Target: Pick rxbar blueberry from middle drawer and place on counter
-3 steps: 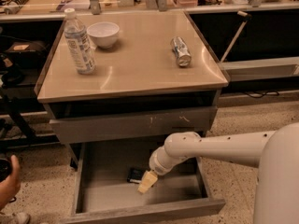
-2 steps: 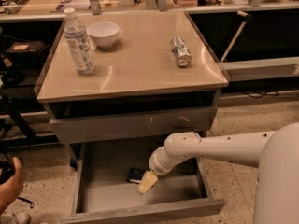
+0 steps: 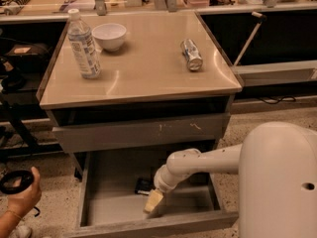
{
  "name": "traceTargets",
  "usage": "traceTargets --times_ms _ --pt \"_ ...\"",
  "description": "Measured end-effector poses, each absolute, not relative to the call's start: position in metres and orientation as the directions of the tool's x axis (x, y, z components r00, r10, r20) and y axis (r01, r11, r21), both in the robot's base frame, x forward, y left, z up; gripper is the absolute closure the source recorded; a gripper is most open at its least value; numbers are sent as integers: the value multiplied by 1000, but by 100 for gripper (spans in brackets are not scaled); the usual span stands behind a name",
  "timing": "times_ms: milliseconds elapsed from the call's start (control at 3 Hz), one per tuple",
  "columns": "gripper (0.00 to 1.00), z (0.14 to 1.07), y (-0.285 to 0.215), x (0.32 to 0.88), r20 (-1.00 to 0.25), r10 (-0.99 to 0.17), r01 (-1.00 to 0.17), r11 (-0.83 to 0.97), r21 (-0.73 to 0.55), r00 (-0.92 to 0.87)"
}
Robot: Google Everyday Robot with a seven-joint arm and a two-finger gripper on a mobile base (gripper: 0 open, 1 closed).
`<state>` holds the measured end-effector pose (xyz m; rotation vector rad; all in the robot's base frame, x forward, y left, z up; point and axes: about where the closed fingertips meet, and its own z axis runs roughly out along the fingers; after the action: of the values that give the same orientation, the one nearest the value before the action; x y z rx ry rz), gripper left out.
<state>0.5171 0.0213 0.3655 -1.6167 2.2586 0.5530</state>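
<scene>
The middle drawer (image 3: 106,202) is pulled open below the counter (image 3: 143,68). The rxbar blueberry (image 3: 143,186), a dark flat bar, lies on the drawer's grey floor near the middle; only its left part shows, the rest is hidden behind my arm. My gripper (image 3: 153,201) reaches down into the drawer from the right. Its pale fingertips are just in front of and slightly right of the bar, low over the floor.
On the counter stand a water bottle (image 3: 83,44) and a white bowl (image 3: 109,35) at the back left, and a can (image 3: 191,54) lies on its side at the right. A scratched grey drawer front (image 3: 143,131) sits above the open drawer. A person's hand (image 3: 20,195) is at lower left.
</scene>
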Motion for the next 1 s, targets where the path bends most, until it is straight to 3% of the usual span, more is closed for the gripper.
traceTargets --times_ms 667,1000 --pt "0 353 18 519 -452 -827 -942 306 136 -333" --pt "19 353 18 519 -452 -827 -942 306 136 -333"
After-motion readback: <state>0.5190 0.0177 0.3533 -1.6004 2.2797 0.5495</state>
